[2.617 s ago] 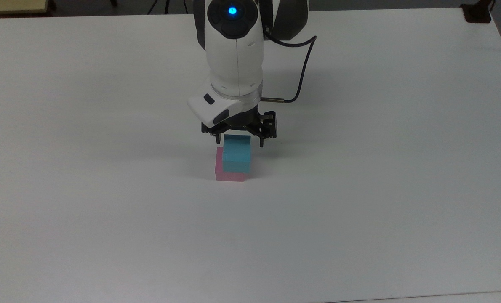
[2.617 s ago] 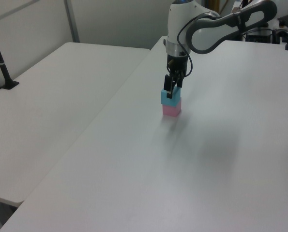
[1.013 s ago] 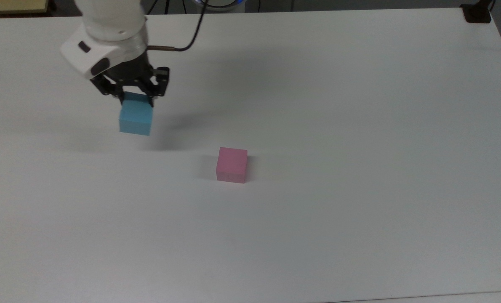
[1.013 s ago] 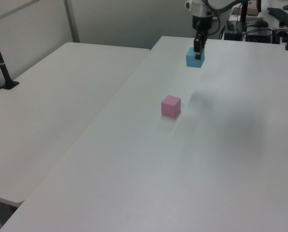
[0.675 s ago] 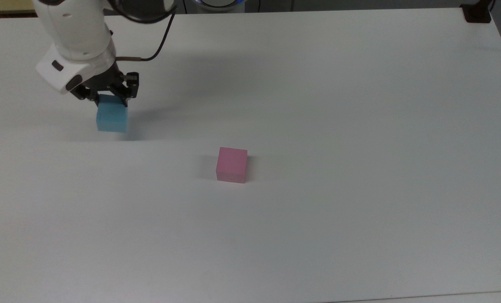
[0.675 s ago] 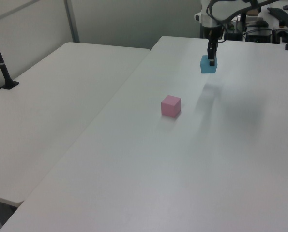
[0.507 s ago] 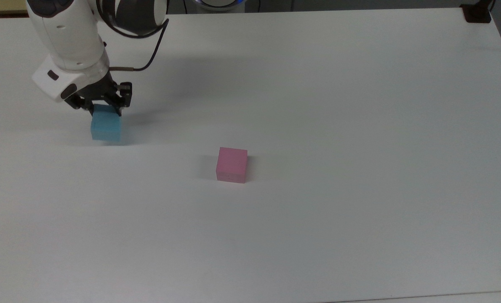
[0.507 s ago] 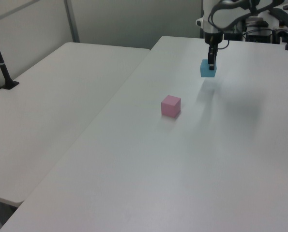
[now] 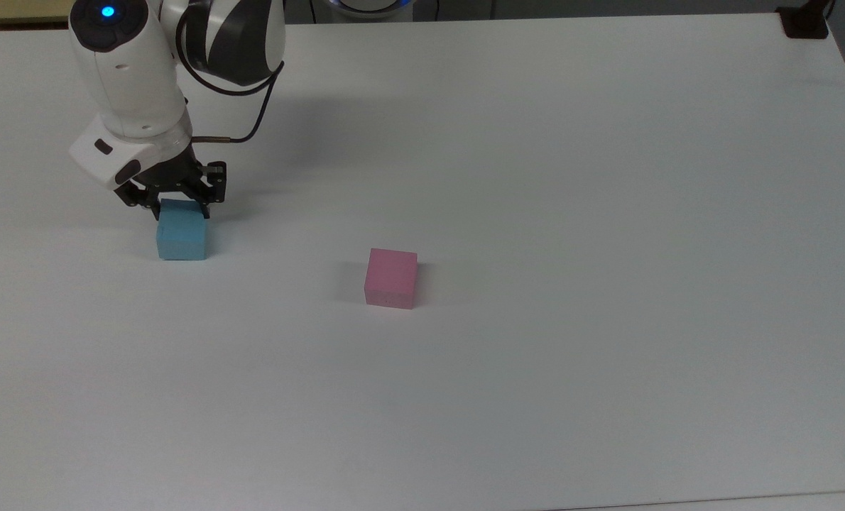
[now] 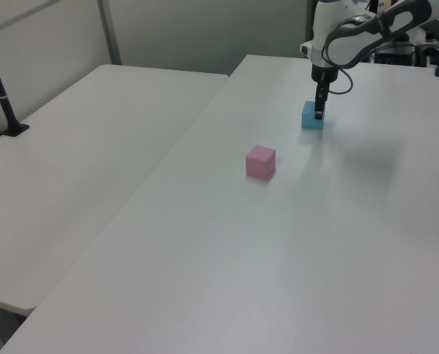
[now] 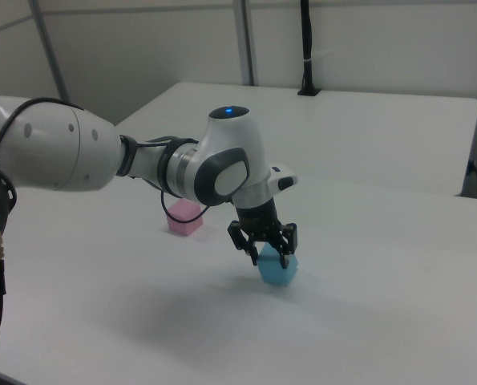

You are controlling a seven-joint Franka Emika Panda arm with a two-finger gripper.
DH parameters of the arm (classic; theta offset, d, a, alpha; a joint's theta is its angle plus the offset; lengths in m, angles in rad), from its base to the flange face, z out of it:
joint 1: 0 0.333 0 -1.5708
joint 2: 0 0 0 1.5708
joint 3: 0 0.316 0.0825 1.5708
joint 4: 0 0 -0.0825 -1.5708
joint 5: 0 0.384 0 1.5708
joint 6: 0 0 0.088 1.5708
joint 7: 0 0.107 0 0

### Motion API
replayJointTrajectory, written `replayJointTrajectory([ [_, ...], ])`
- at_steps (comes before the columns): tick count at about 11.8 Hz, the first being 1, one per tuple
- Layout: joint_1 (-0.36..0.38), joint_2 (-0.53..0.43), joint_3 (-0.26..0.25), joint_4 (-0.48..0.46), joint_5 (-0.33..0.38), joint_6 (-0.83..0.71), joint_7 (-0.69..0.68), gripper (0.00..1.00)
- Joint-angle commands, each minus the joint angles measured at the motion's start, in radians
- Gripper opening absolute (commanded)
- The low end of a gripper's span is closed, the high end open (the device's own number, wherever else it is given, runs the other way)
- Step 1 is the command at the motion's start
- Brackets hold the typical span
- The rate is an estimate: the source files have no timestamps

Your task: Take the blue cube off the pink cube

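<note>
Gripper (image 9: 181, 211) of mine is opening around the blue cube (image 9: 182, 240), now lowered onto the table (image 9: 536, 177), well apart from the pink cube (image 9: 391, 277).

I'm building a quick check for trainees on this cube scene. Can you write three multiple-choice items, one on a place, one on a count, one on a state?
1. In the top view, where is the blue cube relative to the pink cube?
A. On top of it
B. Apart, toward the top view's left
C. Touching its right face

2. How many cubes are on the white table?
A. One
B. Two
C. Three

3. How does the gripper stand?
A. Fingers on either side of the blue cube
B. Closed on the pink cube
C. Far from both cubes

Answers: 1 B, bare table lies between the cubes. 2 B, one blue and one pink. 3 A, the fingers flank the blue cube, which sits on the table.
</note>
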Motion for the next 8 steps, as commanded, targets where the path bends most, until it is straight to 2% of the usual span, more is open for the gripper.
replayJointTrajectory([
  [1, -0.010, 0.001, 0.003, -0.006, 0.003, 0.013, 0.004, 1.00],
  [3, -0.010, -0.020, 0.003, -0.006, 0.004, 0.005, 0.004, 1.00],
  [4, -0.009, -0.051, 0.008, 0.014, 0.004, -0.054, 0.006, 1.00],
  [6, 0.000, -0.097, 0.012, 0.086, 0.009, -0.224, 0.022, 1.00],
  [8, 0.032, -0.144, 0.014, 0.214, 0.055, -0.434, 0.044, 1.00],
])
